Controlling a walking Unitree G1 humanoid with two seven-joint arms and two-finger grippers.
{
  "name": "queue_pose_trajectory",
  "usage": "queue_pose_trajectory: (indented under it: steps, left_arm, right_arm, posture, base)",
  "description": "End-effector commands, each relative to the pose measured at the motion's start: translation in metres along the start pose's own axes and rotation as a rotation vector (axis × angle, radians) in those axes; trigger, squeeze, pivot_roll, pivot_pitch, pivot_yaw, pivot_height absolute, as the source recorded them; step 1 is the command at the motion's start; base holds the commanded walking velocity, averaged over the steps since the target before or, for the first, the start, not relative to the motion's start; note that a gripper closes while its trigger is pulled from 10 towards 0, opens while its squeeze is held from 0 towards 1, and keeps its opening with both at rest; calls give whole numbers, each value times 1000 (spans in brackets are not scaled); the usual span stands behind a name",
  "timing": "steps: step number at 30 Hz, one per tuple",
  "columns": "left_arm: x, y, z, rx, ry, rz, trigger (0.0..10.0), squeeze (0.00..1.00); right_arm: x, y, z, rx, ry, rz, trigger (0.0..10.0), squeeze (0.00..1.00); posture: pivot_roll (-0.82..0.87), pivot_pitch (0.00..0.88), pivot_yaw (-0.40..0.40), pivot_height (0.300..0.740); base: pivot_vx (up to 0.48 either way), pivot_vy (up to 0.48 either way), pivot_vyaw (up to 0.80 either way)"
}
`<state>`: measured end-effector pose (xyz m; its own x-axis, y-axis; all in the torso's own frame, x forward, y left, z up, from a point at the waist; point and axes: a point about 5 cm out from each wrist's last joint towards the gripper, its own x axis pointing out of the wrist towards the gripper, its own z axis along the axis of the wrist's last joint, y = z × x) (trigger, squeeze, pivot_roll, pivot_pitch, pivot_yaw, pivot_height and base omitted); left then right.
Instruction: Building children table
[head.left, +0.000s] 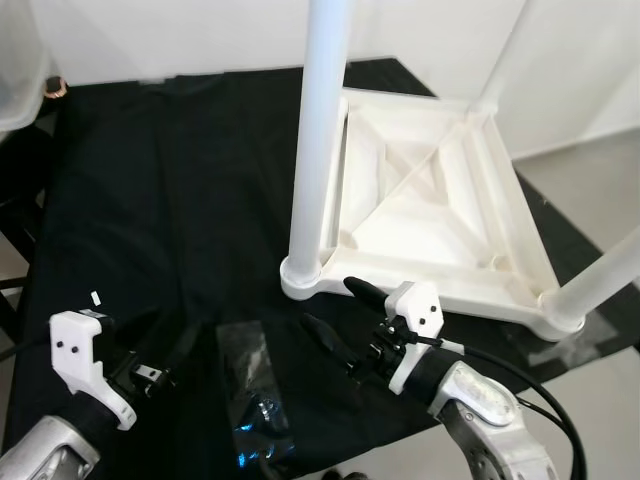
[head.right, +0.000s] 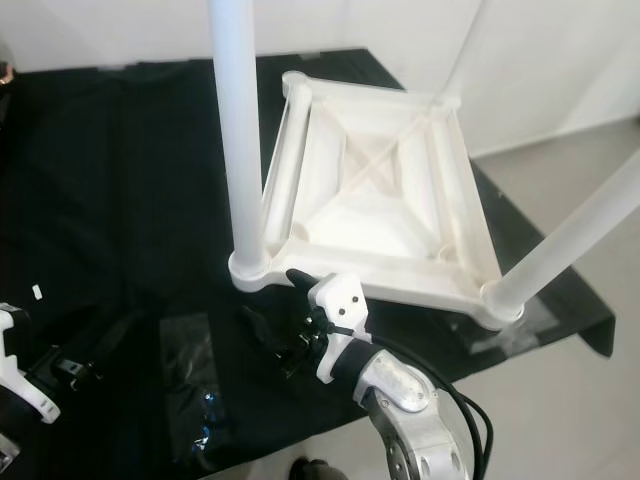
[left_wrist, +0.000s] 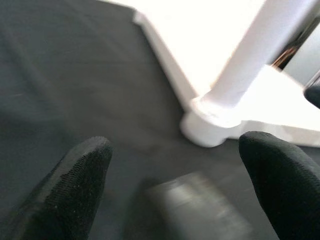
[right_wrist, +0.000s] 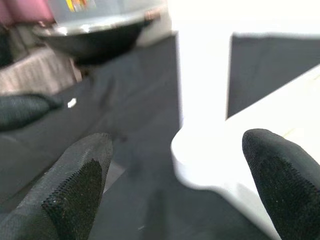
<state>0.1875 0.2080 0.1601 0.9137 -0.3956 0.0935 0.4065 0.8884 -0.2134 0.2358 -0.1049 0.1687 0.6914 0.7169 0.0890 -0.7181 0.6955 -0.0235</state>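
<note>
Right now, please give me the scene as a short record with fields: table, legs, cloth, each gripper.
table: white children table, upside down on the cloth
legs: three fitted; near-corner leg upright
cloth: black, with a clear plastic bag
left gripper: open, low over the cloth
right gripper: open, beside the near-corner leg's base

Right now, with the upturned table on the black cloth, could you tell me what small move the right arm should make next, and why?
Probably ease the right gripper forward so it straddles the base of the nearest leg. Its fingers stand open and empty, just short of the corner socket where that leg stands upright in the upturned table. Whether the leg is fully seated cannot be told, so steadying it seems sensible.
</note>
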Motion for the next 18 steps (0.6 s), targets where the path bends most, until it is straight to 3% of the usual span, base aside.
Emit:
queue_pose_trajectory:
  steps: [1,14,15,18]
  left_arm:
    - [1,-6,-10,-50,29,-30,10000,0]
    - [17,-24,-33,-114,45,-112,10000,0]
    - [21,-30,-34,-118,43,-135,10000,0]
    - [25,-34,-35,-119,41,-149,10000,0]
  right_arm:
    - [-2,-1,-5,21,-1,9,10000,0]
    - [5,4,-21,14,67,110,10000,0]
    - [4,6,-22,22,64,159,10000,0]
    - [3,7,-22,4,71,198,10000,0]
  posture:
    - [107,115,-53,740]
    - [99,69,-40,740]
    - [97,67,-42,740]
    - [94,66,-41,740]
  base:
    - [0,-472,0]
    - [0,-470,0]
    - [0,-469,0]
    - [0,-469,800]
